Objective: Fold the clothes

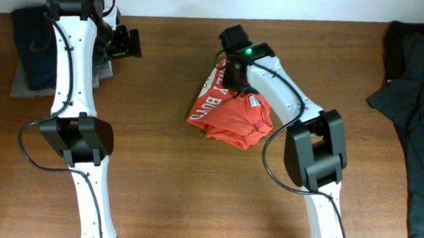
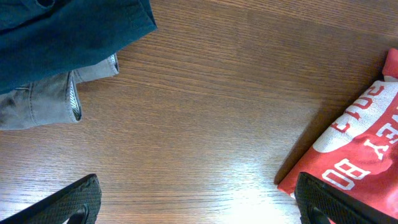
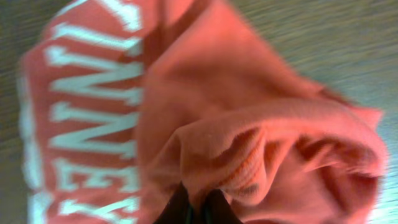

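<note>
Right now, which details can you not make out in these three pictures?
1. Right wrist view: the white lettering on the red-orange cotton T-shirt is blurred.
2. Same view: cloth buries the right tool; grip unclear.
3. Overhead: the dark grey garment is cut off by the right edge.
4. Left wrist view: the bottom edge cuts off the left tool.

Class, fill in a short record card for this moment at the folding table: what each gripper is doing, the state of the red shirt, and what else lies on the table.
Red T-shirt: bunched at mid-table, white lettering showing, not neatly folded
Right gripper: shut on a bunch of the shirt's fabric
Left gripper: open, over bare table beside the shirt, holding nothing
Left end: dark blue garment lying on a grey garment
Right end: dark clothes, an unfolded heap
</note>
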Motion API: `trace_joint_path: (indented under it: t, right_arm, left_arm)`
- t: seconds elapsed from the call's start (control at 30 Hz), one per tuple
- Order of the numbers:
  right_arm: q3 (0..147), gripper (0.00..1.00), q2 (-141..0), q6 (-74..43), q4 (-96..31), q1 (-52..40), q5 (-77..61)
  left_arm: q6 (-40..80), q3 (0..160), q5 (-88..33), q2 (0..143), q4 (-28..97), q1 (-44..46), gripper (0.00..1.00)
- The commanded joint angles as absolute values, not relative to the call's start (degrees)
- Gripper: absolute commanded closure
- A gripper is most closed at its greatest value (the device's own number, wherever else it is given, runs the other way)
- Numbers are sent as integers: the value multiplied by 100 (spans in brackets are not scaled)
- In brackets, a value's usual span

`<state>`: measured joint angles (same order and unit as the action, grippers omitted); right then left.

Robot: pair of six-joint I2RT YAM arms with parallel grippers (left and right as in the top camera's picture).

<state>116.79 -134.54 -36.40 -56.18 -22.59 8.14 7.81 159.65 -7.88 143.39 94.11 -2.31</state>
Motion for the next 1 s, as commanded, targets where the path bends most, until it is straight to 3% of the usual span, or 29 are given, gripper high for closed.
trace_joint_path:
  t: [0.0,0.73,0.87,0.93,0.97]
  right_arm:
    - [11734,96,-13445,-3688,-5695,-1966,974]
    - [11734,92,-12958,-3498,-6436,-1037,1319]
    - [11734,76,-12958,-3494,-6595,-937,1363]
    - [11734,40,-12958,-3470,-6643,-926,1361]
    - [11736,29,-12958,-3450,-6659,-926,1361]
  left_arm:
    - [808,16027,-744,14466,9439,-202,1]
    - [808,16027,-746,14466,9439,-202,1]
    - [808,16027,-746,14466,9435,-202,1]
    - [808,16027,-746,14466,9437,-202,1]
    - [808,16027,-746,14466,9439,-202,1]
